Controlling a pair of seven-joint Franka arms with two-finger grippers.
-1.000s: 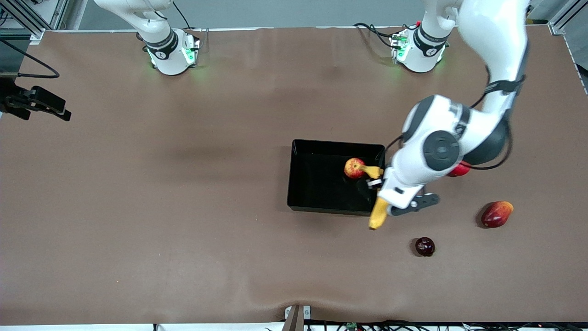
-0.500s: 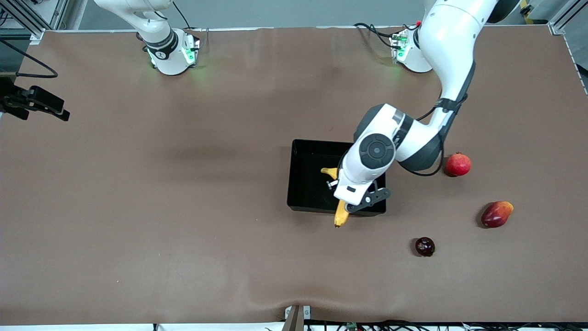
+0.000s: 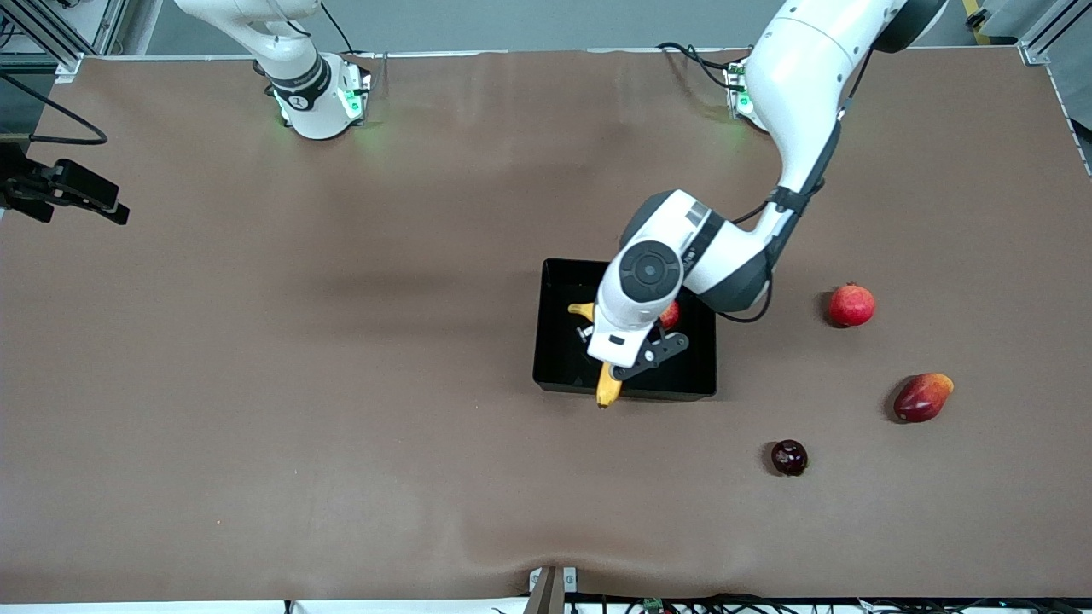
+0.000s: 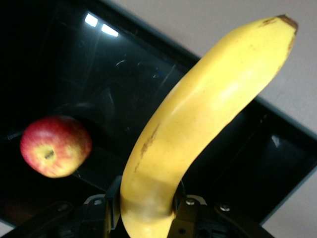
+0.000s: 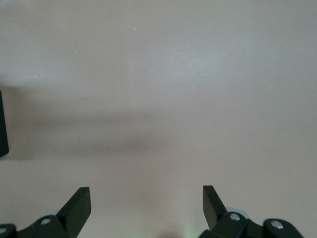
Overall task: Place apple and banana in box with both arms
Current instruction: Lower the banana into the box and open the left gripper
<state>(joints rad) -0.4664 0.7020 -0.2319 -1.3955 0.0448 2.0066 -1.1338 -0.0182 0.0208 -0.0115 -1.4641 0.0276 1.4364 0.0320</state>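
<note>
banana (image 4: 198,124) yellow (brown flecks) | apple (image 4: 55,146) red-yellow | box (image 3: 559,281) glossy black

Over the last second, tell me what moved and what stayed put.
The left gripper, shut on the banana, carried it from over the box's wall at the left arm's end to over the box, toward the right arm's end. One banana tip overhangs the wall nearest the front camera. The apple lay in the box throughout. The three loose fruits kept their places. The right gripper waits open over bare table.
</note>
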